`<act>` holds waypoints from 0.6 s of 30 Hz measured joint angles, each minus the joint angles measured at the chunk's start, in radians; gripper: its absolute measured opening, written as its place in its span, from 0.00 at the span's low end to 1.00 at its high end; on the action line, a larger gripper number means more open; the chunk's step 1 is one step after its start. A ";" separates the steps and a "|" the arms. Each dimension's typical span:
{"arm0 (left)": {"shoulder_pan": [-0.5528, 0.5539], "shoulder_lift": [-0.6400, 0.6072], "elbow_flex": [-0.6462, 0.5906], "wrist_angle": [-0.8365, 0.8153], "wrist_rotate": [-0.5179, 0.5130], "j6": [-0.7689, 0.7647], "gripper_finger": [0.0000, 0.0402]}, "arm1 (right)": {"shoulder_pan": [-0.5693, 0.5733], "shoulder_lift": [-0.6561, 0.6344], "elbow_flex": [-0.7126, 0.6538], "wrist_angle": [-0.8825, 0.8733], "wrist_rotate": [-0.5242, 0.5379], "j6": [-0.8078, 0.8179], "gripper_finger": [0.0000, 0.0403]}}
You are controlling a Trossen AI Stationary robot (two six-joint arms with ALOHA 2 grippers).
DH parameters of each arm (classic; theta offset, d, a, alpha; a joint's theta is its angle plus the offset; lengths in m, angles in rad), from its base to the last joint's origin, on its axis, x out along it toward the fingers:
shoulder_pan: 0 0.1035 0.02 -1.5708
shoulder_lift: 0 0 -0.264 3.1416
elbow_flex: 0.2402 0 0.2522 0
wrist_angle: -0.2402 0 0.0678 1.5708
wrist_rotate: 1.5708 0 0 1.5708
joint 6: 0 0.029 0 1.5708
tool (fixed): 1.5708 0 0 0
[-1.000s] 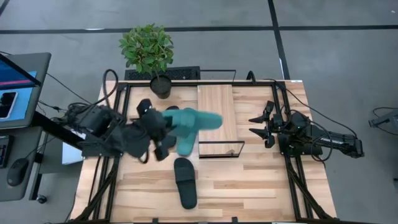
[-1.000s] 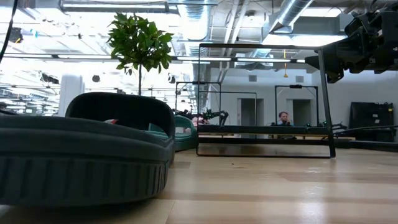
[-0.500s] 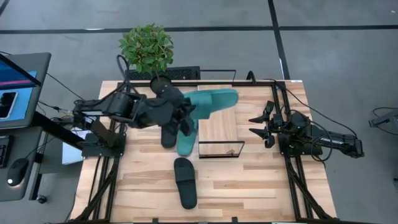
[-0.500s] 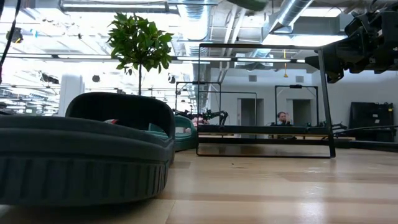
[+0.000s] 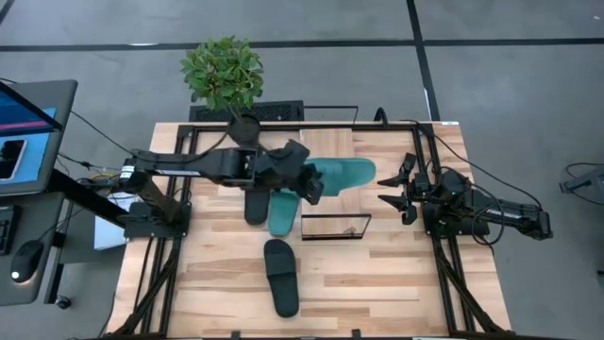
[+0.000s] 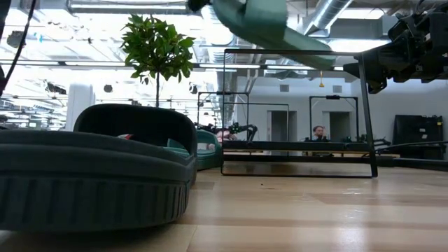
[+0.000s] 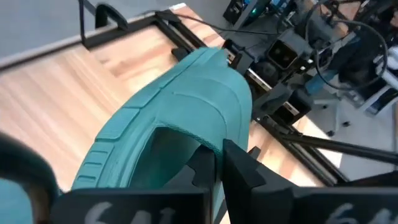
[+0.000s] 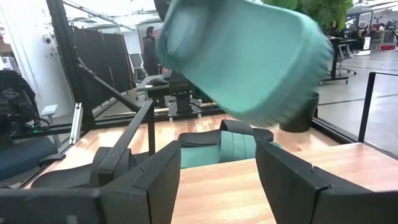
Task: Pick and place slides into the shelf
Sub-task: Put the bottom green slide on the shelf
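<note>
The left hand [image 5: 304,181] is clamped on a teal slide [image 5: 342,174], held in the air above the shelf [image 5: 332,217]. Released from this height, it could bounce off. The right hand [image 5: 394,189] waits, fingers apart.

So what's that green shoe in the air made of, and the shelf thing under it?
The teal slide looks like soft matte rubber or foam: moulded ridges, no shine. The shelf seems to be thin black metal wire around a pale wood board with visible grain.
</note>
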 joint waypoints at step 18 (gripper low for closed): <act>0.040 -0.001 -0.335 0.282 0.175 -0.167 0.00 | 0.000 0.000 0.000 0.000 0.000 0.000 0.50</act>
